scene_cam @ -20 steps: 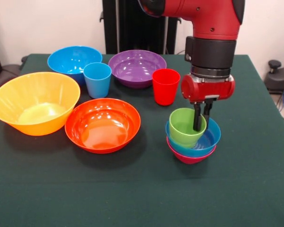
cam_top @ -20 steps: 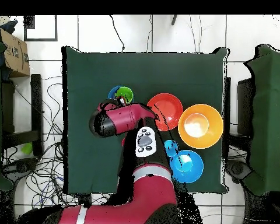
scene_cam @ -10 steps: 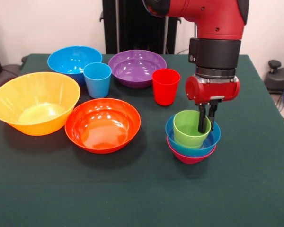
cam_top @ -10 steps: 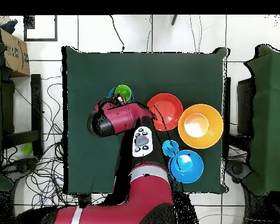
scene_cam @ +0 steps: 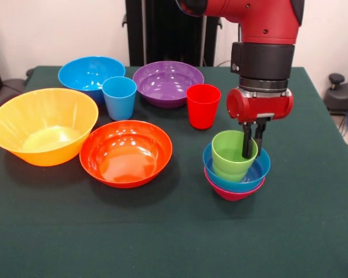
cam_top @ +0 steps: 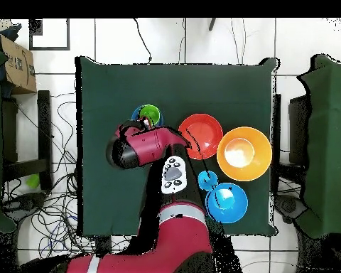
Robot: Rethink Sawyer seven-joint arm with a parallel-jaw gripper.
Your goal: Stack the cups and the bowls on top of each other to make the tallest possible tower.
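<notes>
Arm vertical over the desk (scene_cam: pixel 162 243); gripper (scene_cam: pixel 249 152) narrow, apparently pinching the green cup (scene_cam: pixel 232 155) rim at 3 o'clock. No readable writing.

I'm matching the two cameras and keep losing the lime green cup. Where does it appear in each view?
Front view: the lime green cup stands right of centre, nested in the small blue bowl, with the hand at its rim.
Overhead view: the lime green cup lies left of centre, just above the red arm.
Shared landmark: the red-orange bowl, the cup's nearest big neighbour in both views.
</notes>
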